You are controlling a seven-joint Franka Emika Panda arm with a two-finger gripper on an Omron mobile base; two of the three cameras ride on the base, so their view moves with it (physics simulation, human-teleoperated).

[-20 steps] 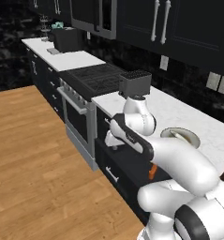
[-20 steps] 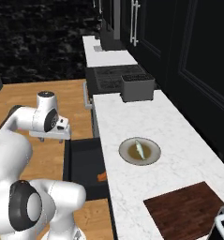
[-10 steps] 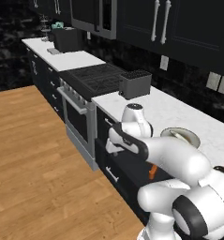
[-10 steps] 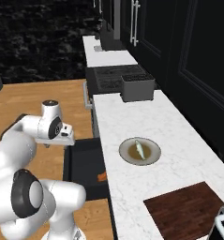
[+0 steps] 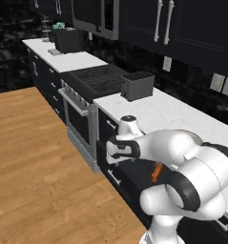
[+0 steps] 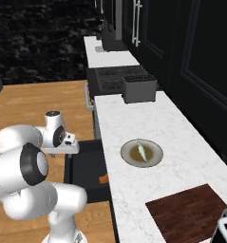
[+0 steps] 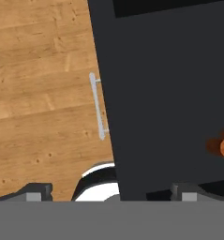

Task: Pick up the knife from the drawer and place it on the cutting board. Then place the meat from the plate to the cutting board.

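The drawer [image 6: 86,163] stands pulled out below the counter, its dark inside facing up. In it lies the knife, of which the orange handle [image 6: 104,179] [image 5: 156,172] [image 7: 221,146] is what I can make out. My gripper [image 6: 62,148] [image 5: 117,157] [image 7: 111,192] hangs open over the drawer's front edge, a short way left of the knife and holding nothing. The drawer's silver bar handle [image 7: 98,105] shows in the hand view. On the white counter sits the plate [image 6: 155,154] with the pale meat [image 6: 140,150] on it. The dark reddish-brown cutting board [image 6: 188,213] lies nearer, to the right.
A black box-shaped appliance [image 6: 139,90] [image 5: 137,86] stands on the counter beside the stove [image 5: 96,78]. Black upper cabinets [image 5: 182,24] hang above. Wooden floor [image 5: 34,171] spreads to the left of the cabinets. Part of a metal container with a pale curved handle shows at the counter's near end.
The hand has sunk a little toward the open drawer and the arm has folded closer over it. The jaws have stayed open; knife, plate and board have not moved.
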